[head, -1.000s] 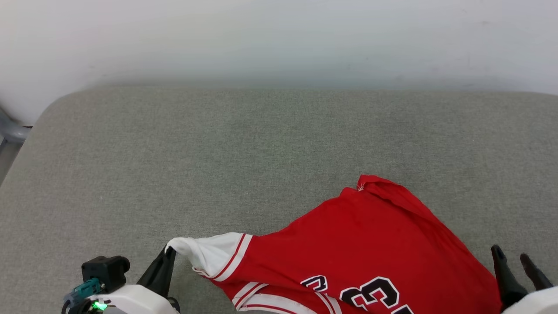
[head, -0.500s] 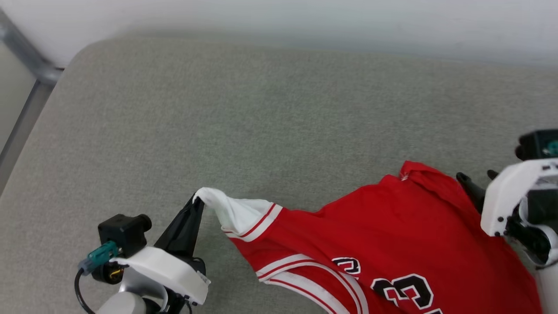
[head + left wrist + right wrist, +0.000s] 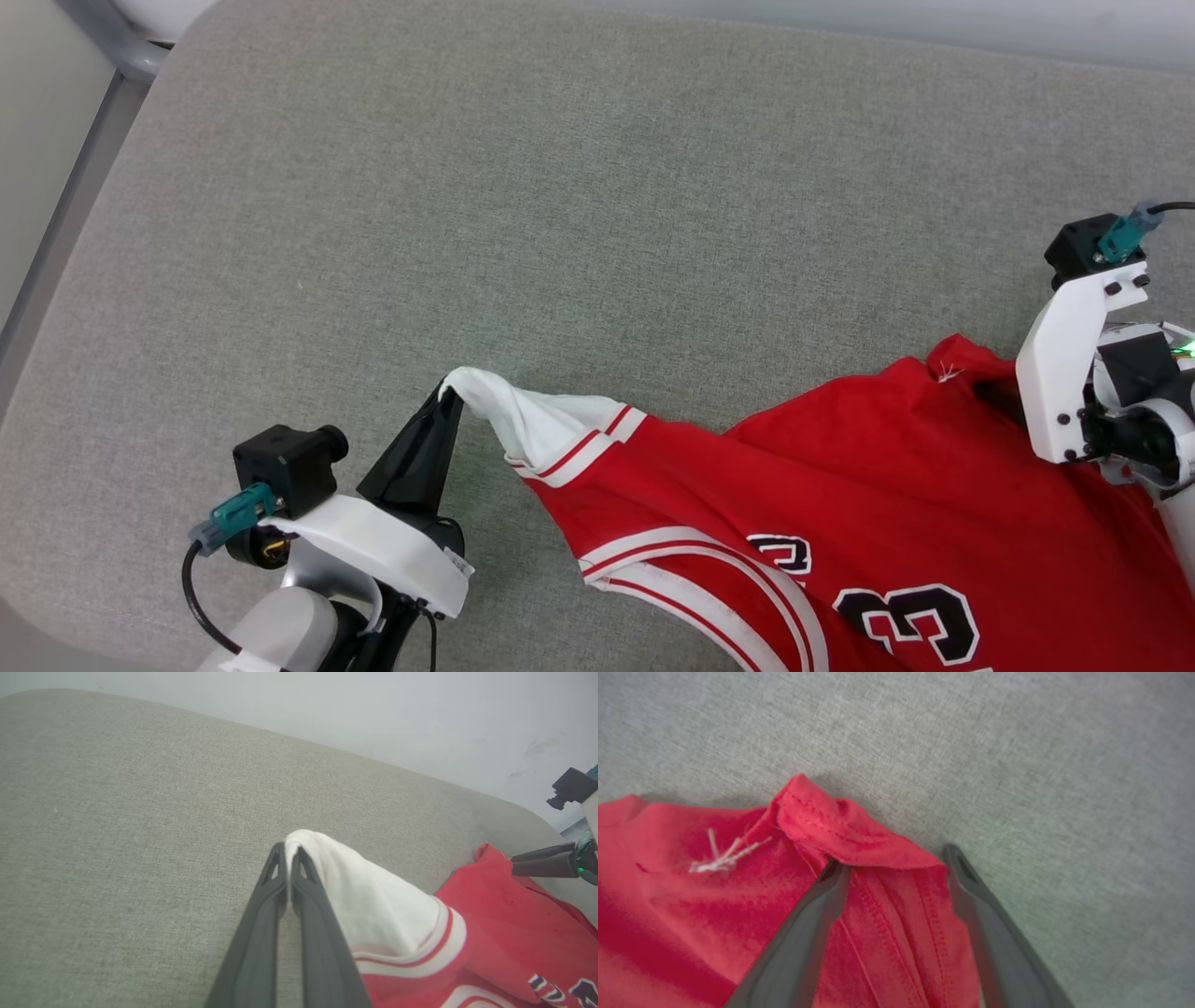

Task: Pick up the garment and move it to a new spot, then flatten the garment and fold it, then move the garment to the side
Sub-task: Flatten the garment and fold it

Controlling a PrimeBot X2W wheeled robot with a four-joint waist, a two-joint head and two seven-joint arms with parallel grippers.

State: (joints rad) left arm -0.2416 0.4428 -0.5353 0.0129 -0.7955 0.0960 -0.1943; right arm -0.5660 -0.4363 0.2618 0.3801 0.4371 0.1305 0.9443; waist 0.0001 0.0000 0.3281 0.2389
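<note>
Two grips are wanted, and we have one. Near left, our left fingers [image 3: 444, 406] pinch tight on the white sleeve end of the garment [image 3: 840, 485], raised off the grey cushion [image 3: 597, 187]. The garment's length runs rightward along the near side. Farther right, our right fingers [image 3: 822, 891] stand wide apart and empty, straddling its folded red hem corner.

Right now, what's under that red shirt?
The grey padded surface runs under the shirt. One finger of the open right gripper pokes beneath a folded red flap. Anything else below is covered.
</note>
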